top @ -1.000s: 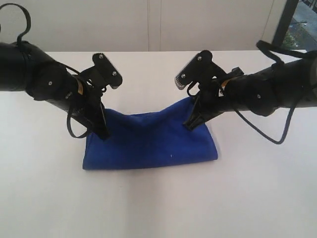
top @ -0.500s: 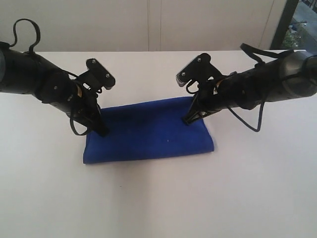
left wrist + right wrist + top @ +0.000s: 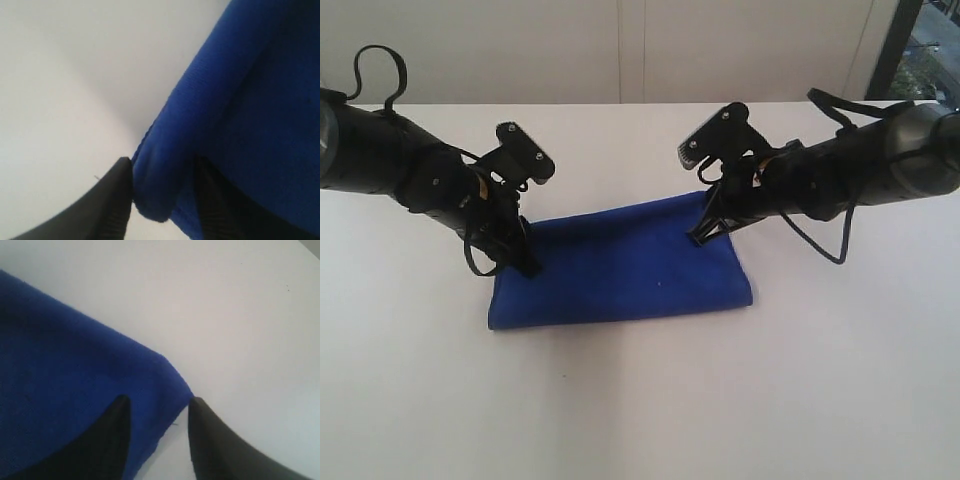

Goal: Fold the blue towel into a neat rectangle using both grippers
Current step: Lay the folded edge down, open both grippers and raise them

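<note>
- The left tool (image 3: 525, 263) is set down on the far-left corner of the blue towel (image 3: 620, 275). In the left wrist view its jaws are seen parted, with the rounded, doubled corner lying between them and touching both pads. The cloth is not seen to be squeezed, so the tool is judged to be open rather than clamped.
- The towel is laid flat on the white counter (image 3: 640, 410), between the two arms, as a folded rectangle. Its long axis runs left to right and its folded edge is turned to the near side. The far edge is spanned from one tool to the other.
- The right tool (image 3: 701, 238) is placed at the far-right corner. In the right wrist view its jaws are seen apart, with the corner between them and a strip of bare counter beside one jaw, so nothing is gripped.
- Each corner is nearest to the arm on its own side. If another fold is wanted, it is judged that one short end must be carried along the long axis toward the other.
</note>
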`<move>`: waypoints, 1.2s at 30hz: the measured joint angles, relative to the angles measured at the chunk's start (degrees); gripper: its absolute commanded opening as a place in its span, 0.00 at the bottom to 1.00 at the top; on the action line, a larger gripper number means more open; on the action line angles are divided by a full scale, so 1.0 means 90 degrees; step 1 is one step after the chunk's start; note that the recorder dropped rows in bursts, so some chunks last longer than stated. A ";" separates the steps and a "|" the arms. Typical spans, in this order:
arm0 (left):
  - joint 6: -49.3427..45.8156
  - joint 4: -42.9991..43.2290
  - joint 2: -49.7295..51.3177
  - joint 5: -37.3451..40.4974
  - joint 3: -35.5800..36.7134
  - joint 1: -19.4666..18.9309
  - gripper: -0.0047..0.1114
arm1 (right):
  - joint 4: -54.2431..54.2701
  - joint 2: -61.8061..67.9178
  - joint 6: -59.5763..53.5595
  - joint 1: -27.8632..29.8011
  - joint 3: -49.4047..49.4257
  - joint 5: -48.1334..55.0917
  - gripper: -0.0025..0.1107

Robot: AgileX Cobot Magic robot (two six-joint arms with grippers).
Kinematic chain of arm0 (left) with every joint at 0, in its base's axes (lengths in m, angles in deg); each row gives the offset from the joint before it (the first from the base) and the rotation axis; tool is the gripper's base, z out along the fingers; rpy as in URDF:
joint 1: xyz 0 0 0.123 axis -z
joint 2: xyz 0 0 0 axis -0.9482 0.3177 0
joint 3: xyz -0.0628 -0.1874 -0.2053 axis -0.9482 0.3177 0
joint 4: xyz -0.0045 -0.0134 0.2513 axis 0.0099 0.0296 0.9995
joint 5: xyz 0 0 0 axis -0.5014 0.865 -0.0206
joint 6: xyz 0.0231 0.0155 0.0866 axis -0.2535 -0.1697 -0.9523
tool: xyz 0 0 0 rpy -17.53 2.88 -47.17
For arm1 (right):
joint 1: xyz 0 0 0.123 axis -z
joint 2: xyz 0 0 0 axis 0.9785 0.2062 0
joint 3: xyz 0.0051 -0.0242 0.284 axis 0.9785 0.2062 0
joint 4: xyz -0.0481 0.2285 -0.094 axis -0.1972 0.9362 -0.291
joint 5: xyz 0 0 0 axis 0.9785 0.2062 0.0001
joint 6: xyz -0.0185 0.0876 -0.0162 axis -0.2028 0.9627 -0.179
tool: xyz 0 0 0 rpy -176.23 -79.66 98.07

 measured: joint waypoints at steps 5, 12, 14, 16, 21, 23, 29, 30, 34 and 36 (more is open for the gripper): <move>0.0000 0.0000 0.0000 0.0000 0.0000 -0.0048 0.50 | 0.0000 0.0000 0.0000 0.0000 0.0000 -0.0035 0.40; 0.0024 0.0011 0.0000 0.0169 0.0000 -0.0298 0.50 | 0.0000 0.0000 0.0211 0.0000 0.0000 -0.0029 0.40; 0.0024 0.0023 -0.0039 0.0296 0.0000 -0.0352 0.50 | 0.0000 -0.0078 0.0509 0.0000 0.0000 0.0064 0.38; 0.0157 0.0035 -0.0117 0.0362 0.0000 -0.0409 0.47 | 0.0000 -0.0246 0.0834 0.0015 0.0000 0.0179 0.35; 0.1803 0.0035 -0.0416 0.0262 -0.0015 -0.0814 0.28 | 0.0000 -0.0706 0.1479 0.0162 -0.0104 0.0654 0.23; 0.2514 0.0035 -0.0460 0.0231 -0.0027 -0.0969 0.20 | 0.0000 -0.0802 0.1680 0.0181 -0.0143 0.0908 0.17; 0.3021 0.0020 -0.0460 -0.0092 -0.0027 -0.0754 0.04 | 0.0324 -0.0673 0.1871 0.0190 -0.0273 0.1349 0.02; 0.3029 -0.0006 -0.0460 -0.0205 -0.0027 -0.0647 0.04 | 0.0369 -0.0600 0.1871 0.0190 -0.0345 0.1432 0.02; 0.3064 -0.0026 -0.0422 -0.0748 -0.0060 -0.0324 0.04 | 0.0636 -0.0139 0.1884 0.0190 -0.0884 0.1973 0.02; 0.3118 -0.0026 -0.0290 -0.0865 -0.0155 -0.0291 0.04 | 0.0694 0.0132 0.1884 0.0190 -0.1196 0.2171 0.02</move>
